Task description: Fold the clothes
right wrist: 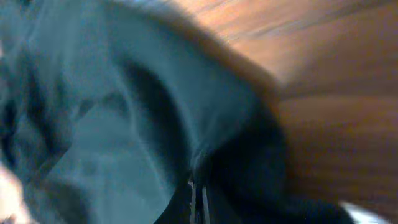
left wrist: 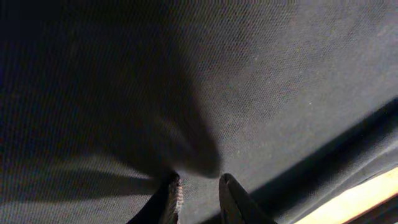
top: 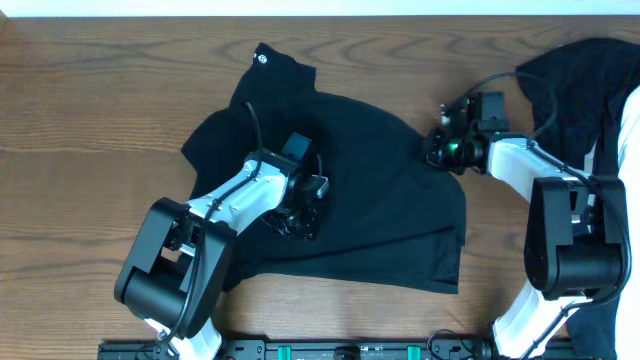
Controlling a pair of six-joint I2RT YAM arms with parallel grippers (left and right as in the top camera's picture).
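The clothes (top: 380, 210), a black garment with a tiny white logo (top: 262, 57) at its far corner, lie spread on the wooden table (top: 100, 120). My left gripper (top: 300, 215) is down in the garment's middle. In the left wrist view its fingertips (left wrist: 198, 186) stand a little apart, with no fabric pinched between them. My right gripper (top: 435, 152) is at the garment's upper right edge. Seen from the right wrist, its jaws (right wrist: 198, 186) are pressed together where the dark fabric (right wrist: 124, 124) bunches.
A second heap of black cloth (top: 580, 80) lies at the back right, with something white (top: 625, 130) at the right edge. A black rail (top: 350, 350) runs along the table's front edge. Bare wood (right wrist: 336, 93) shows right of the garment.
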